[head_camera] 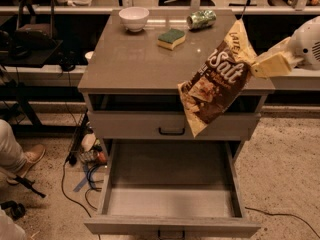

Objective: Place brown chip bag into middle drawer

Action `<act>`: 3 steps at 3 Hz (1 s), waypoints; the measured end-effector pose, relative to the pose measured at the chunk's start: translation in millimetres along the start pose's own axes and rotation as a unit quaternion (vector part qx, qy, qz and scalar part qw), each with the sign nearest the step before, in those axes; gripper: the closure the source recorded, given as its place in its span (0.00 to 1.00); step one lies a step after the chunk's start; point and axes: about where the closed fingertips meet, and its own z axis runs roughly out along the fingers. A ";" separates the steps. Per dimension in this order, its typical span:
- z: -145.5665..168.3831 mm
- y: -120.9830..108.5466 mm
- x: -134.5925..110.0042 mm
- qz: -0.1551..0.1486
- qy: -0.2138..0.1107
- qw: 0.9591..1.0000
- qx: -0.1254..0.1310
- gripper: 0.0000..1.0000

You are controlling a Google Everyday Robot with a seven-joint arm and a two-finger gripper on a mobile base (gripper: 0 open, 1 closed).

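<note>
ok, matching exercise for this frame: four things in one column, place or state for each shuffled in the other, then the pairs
Things:
1. brown chip bag
2. white bowl
3. green can
4. middle drawer

Places or states:
A. lying on its side at the back of the cabinet top
B. pulled open, low in the view
C. hanging in the air at the front right corner, pinched at its upper edge by the gripper, which reaches in from the right
D. upright at the back left of the cabinet top

Pairs: 1-C, 2-D, 3-A, 4-B
</note>
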 end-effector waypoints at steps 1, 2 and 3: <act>0.0 0.0 0.0 0.000 0.000 1.000 0.000 1.00; 18.3 16.2 22.6 0.028 0.004 0.999 -0.021 1.00; 66.2 69.4 88.6 0.114 0.025 0.990 -0.080 1.00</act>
